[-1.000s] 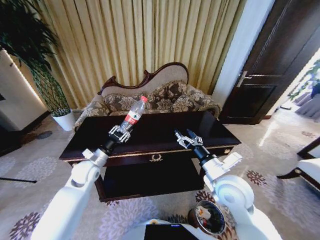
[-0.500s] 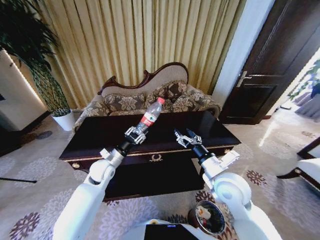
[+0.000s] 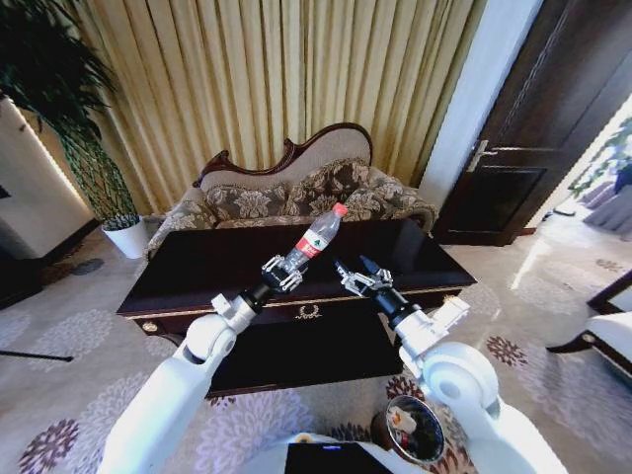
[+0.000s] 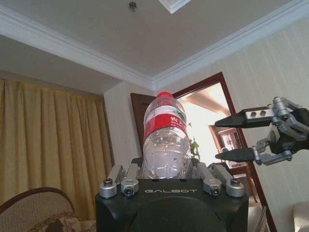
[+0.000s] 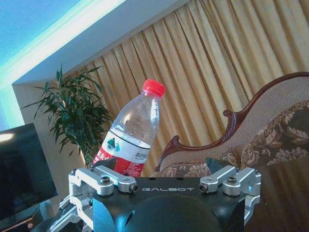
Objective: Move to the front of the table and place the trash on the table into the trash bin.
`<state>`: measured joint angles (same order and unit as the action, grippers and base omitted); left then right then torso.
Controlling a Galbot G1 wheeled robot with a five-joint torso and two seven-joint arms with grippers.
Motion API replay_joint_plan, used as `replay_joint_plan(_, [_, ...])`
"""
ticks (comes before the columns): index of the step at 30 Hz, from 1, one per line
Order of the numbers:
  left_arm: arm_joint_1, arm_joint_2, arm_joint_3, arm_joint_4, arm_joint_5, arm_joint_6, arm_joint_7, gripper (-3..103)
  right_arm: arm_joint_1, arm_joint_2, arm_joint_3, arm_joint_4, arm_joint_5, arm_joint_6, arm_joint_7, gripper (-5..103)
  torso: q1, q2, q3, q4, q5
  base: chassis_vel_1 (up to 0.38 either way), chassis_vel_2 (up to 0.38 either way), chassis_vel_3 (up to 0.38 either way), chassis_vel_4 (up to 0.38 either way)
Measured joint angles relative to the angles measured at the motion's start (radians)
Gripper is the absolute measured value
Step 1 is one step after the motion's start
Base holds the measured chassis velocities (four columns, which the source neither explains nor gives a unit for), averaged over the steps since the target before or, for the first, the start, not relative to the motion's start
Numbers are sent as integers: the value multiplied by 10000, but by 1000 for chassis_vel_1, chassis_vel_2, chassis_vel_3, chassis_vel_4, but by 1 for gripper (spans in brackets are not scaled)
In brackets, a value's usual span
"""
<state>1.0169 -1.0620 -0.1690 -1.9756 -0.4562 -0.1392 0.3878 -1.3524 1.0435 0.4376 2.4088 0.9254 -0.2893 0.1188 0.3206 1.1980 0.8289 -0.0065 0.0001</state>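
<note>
My left gripper (image 3: 284, 273) is shut on the lower part of a clear plastic bottle (image 3: 318, 234) with a red label and red cap. It holds the bottle tilted in the air over the front middle of the dark glossy table (image 3: 188, 262). The left wrist view shows the bottle (image 4: 165, 140) standing up between the fingers. My right gripper (image 3: 357, 276) is open just to the right of the bottle, a short gap away, with nothing between its jaws; it appears again (image 4: 241, 137) in the left wrist view. The round dark trash bin (image 3: 379, 431) stands on the carpet by my base, below the right arm.
A patterned sofa (image 3: 296, 193) stands behind the table against gold curtains. A white plant pot (image 3: 128, 237) sits at the far left and a dark door (image 3: 523, 128) at the right. A chair (image 3: 612, 331) is at the right edge. Open carpet surrounds the table.
The left gripper has carried the bottle to the right, from over the table's left half to close beside the right gripper. The right gripper has edged slightly left and stays open.
</note>
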Motion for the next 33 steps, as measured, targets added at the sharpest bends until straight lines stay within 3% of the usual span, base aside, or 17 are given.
replay_joint_plan(33, [141,541,930,-320,175,106,-28,42,-105,-49,-179,132,143,-29,0,100,0,0,0,0,-2,0,0,0,0])
